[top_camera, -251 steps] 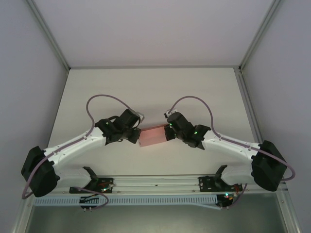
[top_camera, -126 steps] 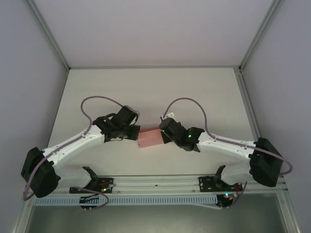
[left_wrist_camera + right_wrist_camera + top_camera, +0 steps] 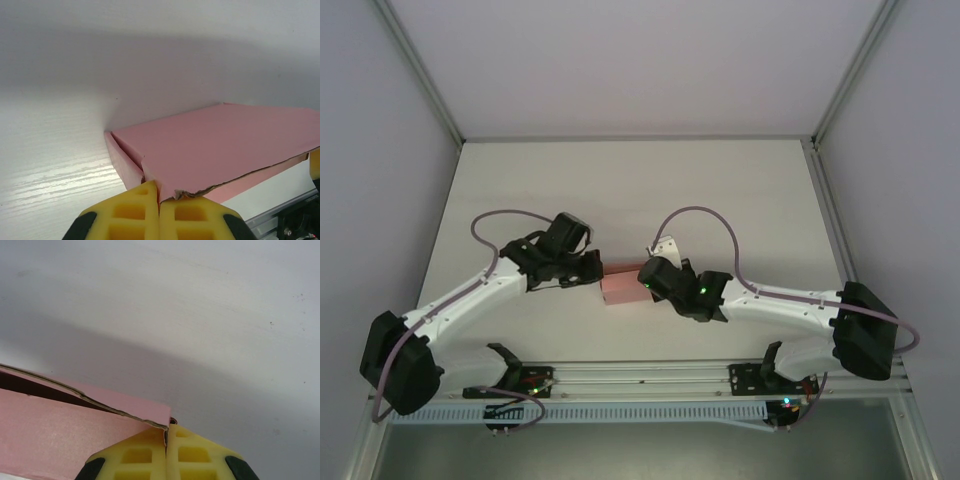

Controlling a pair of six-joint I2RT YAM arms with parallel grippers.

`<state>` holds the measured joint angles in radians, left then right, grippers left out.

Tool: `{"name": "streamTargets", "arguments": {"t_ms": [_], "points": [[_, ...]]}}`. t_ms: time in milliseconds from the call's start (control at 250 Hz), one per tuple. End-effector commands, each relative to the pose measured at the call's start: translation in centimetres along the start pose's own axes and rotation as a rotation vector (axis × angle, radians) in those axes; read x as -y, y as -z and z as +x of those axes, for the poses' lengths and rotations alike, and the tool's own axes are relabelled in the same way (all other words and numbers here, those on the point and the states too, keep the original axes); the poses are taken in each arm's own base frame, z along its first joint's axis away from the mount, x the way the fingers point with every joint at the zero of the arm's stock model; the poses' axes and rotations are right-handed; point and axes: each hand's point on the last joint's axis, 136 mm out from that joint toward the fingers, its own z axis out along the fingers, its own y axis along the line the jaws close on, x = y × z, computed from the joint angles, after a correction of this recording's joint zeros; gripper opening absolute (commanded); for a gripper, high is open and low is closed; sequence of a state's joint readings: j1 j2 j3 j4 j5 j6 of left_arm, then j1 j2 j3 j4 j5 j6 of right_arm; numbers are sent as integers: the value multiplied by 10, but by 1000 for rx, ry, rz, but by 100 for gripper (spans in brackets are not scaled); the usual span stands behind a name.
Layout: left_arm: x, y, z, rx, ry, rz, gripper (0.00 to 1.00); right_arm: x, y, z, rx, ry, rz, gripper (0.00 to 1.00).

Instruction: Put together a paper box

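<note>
The paper box [image 3: 622, 287] lies mid-surface [image 3: 620, 180] between the 2 arms, already folded shallow, though 1 long seam gapes. The left pincer [image 3: 159, 199] and right pincer [image 3: 166, 434], both clamped, pinch opposite corners. Closing likely remains.

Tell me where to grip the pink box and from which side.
Pinch a thin card edge at a short end, coming in low from the side. The paper box lies flat, likely too wide to span, and its top panel gapes, leaving edges free. The left tool and right tool are each shut on one such edge.
</note>
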<state>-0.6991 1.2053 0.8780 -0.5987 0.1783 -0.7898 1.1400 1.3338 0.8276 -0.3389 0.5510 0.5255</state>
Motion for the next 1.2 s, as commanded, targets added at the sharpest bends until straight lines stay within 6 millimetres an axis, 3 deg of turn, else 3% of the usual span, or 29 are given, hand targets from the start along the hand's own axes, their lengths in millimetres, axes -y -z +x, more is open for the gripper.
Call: {"name": "streamTargets", "arguments": {"t_ms": [0,196,391,527,651,723,858,986,1194], "points": [[-7,-5,7,2,42,-11,0,2,0,3,9,-9,21,0],[-19,-20,18,132,-210,-159,0,-2,-1,4,61,-25,-25,0],[-32,-34,43,253,-291,-228,0,-10,-2,15,129,5,-81,0],[-30,-41,59,318,-363,-235,0,-14,1,22,164,48,-108,0],[-37,-45,68,327,-396,-297,0,-20,6,18,171,52,-140,3],[-45,-46,70,325,-397,-338,0,-21,12,7,181,31,-137,13],[-43,-42,69,331,-401,-352,0,-29,24,-6,181,-8,-192,55],[-40,-41,67,356,-394,-324,0,-34,30,-7,144,-31,-246,84],[-29,-37,63,367,-404,-298,0,-7,37,-27,169,-229,-219,93]]}}
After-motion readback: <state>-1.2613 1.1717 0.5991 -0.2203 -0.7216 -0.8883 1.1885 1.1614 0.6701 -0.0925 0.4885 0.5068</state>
